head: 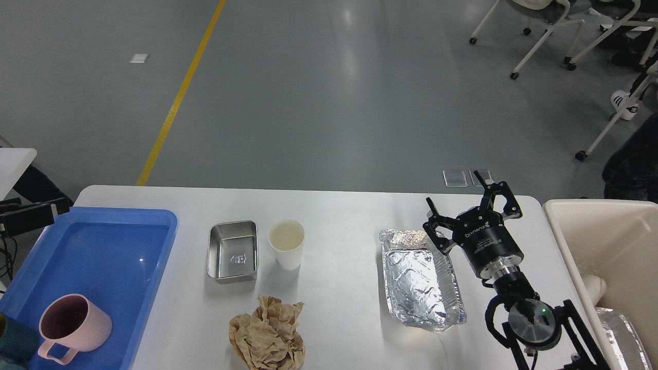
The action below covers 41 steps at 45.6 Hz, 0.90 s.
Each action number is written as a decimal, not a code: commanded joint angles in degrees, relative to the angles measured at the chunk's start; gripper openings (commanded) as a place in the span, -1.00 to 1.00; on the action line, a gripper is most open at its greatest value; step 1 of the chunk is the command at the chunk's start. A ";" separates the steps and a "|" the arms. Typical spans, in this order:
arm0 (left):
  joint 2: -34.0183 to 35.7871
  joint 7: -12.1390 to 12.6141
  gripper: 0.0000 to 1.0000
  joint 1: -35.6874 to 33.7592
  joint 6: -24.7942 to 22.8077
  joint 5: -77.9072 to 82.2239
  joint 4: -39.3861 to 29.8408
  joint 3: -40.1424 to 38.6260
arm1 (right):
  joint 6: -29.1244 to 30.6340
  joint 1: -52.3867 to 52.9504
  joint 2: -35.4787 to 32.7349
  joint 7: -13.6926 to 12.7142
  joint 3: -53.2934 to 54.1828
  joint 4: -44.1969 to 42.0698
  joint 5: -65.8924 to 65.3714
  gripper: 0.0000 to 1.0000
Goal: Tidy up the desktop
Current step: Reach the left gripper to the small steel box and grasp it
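The white desktop (349, 210) holds a steel box (233, 251), a white paper cup (286, 243), a crumpled brown paper wad (267, 335) and a foil tray (420, 280). A pink mug (72, 327) stands in the blue tray (103, 241) at the left. My right gripper (454, 189) is open and empty, hovering just right of the foil tray's far end. My left gripper (37, 214) shows only as a dark bar at the left edge, above the blue tray's far corner and apart from the mug. Its fingers cannot be told apart.
A cream bin (611, 246) stands past the desktop's right edge, with a foil piece (619, 329) in it. Office chairs (545, 31) stand on the grey floor behind. A dark teal object (15, 343) sits at the blue tray's near left corner.
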 commanded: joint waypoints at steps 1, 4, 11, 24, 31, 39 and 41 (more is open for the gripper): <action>-3.12 1.31 0.90 0.13 -0.31 0.00 0.10 0.38 | 0.03 -0.03 0.05 0.00 0.00 0.09 0.00 1.00; -5.06 2.71 0.90 0.21 -0.31 -0.09 0.54 0.38 | 0.03 -0.03 -0.04 -0.09 0.00 0.09 0.00 1.00; -15.68 7.37 0.90 -1.80 -0.40 -0.09 2.82 0.73 | 0.03 -0.03 0.05 0.00 0.00 0.09 0.00 1.00; -33.18 10.80 0.89 -7.25 -0.93 0.44 13.53 5.12 | 0.03 -0.12 -0.04 0.00 -0.08 0.09 0.00 1.00; -39.68 10.71 0.89 -10.68 -0.84 0.35 20.57 8.72 | 0.03 -0.21 -0.04 0.00 -0.08 0.00 0.00 1.00; -47.33 10.71 0.88 -13.49 -0.66 0.62 26.28 11.10 | 0.03 -0.29 0.05 -0.09 -0.26 0.00 0.00 1.00; -49.26 10.71 0.88 -14.28 -0.66 0.70 27.60 11.80 | 0.03 -0.38 -0.04 0.00 -0.35 0.00 0.00 1.00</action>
